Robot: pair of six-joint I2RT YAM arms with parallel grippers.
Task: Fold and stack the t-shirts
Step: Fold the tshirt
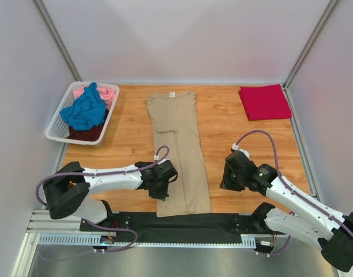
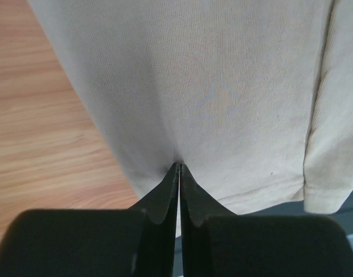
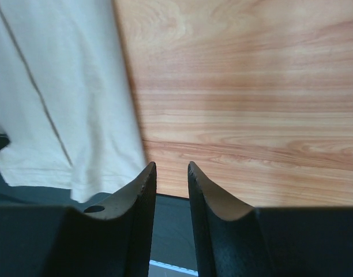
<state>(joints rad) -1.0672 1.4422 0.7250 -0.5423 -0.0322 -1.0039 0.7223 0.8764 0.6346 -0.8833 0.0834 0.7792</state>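
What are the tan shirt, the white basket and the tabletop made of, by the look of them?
The tan shirt: soft matte knit cloth, probably cotton jersey; fine ribs and a stitched hem show. The basket: white plastic, going by its moulded lattice walls. The tabletop: wood or wood-look laminate, smooth, with light grain lines.

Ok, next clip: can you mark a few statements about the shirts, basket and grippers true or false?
1. The tan t-shirt lies stretched lengthwise on the table. True.
2. The red t-shirt is in the basket. False: the red t-shirt lies folded at the table's far right corner.
3. The left gripper is shut, tips at the tan t-shirt's edge. True.
4. The right gripper grips the tan t-shirt. False: its jaws are apart and empty, over bare wood beside it.
5. The basket is empty. False: it holds a blue shirt, a pink shirt and a dark shirt.
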